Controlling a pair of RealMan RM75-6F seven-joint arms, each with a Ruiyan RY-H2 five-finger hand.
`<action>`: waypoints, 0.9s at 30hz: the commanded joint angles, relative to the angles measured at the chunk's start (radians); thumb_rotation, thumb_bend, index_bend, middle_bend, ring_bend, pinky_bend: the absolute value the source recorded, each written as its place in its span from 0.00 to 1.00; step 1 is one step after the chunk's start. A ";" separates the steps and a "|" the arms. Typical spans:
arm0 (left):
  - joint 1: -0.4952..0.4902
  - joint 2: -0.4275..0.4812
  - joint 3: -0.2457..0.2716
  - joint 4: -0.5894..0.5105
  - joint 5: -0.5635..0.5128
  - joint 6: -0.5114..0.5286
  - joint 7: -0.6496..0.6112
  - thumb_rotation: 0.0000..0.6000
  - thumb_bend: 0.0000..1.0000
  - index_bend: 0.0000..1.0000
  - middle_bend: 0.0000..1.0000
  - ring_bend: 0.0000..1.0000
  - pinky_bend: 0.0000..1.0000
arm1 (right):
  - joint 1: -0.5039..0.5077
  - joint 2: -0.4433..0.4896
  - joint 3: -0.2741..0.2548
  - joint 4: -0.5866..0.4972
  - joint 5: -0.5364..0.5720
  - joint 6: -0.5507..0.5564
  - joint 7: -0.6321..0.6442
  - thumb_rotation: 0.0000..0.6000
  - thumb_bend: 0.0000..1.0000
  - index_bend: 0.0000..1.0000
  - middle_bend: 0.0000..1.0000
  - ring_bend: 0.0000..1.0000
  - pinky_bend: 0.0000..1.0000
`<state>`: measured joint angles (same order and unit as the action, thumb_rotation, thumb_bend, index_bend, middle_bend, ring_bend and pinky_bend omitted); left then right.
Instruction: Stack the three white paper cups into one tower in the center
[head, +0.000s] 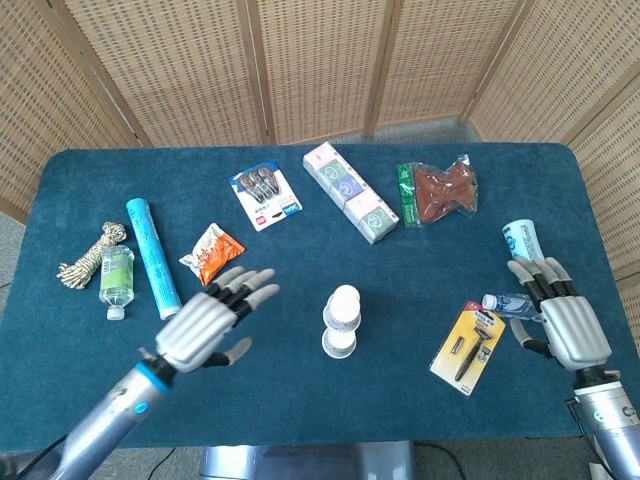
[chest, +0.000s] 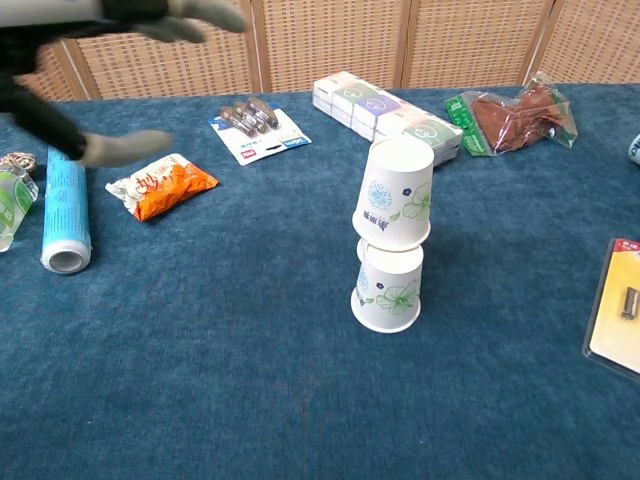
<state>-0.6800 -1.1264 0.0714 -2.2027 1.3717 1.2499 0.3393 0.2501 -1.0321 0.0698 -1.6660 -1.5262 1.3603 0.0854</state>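
Stacked upside down mid-table, paper cups (chest: 392, 235) in a slightly crooked tower (only two plainly countable, top one tilted). Left hand (head: 207, 322) spread and empty well off to the side; right hand (head: 565, 320) open-fingered near the razor card (head: 468, 346). Likely feather-light, crushable, tippy; best taken softly around the sidewall.

Bright, even light; left robot hand (chest: 120, 30) motion-blurred.
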 joint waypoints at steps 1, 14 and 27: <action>0.171 0.094 0.140 0.010 0.206 0.164 -0.117 1.00 0.48 0.00 0.00 0.00 0.00 | -0.012 -0.023 0.013 0.012 0.024 0.024 -0.048 1.00 0.48 0.00 0.03 0.00 0.00; 0.576 0.140 0.306 0.248 0.362 0.495 -0.263 1.00 0.48 0.00 0.00 0.00 0.00 | -0.065 -0.048 -0.007 0.023 0.038 0.065 -0.082 1.00 0.48 0.00 0.00 0.00 0.00; 0.776 0.073 0.276 0.455 0.319 0.583 -0.422 1.00 0.48 0.00 0.00 0.00 0.00 | -0.111 -0.064 -0.026 0.027 0.028 0.101 -0.088 1.00 0.47 0.00 0.00 0.00 0.00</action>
<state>0.0872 -1.0458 0.3556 -1.7582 1.6890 1.8274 -0.0749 0.1406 -1.0941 0.0458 -1.6387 -1.4935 1.4586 -0.0029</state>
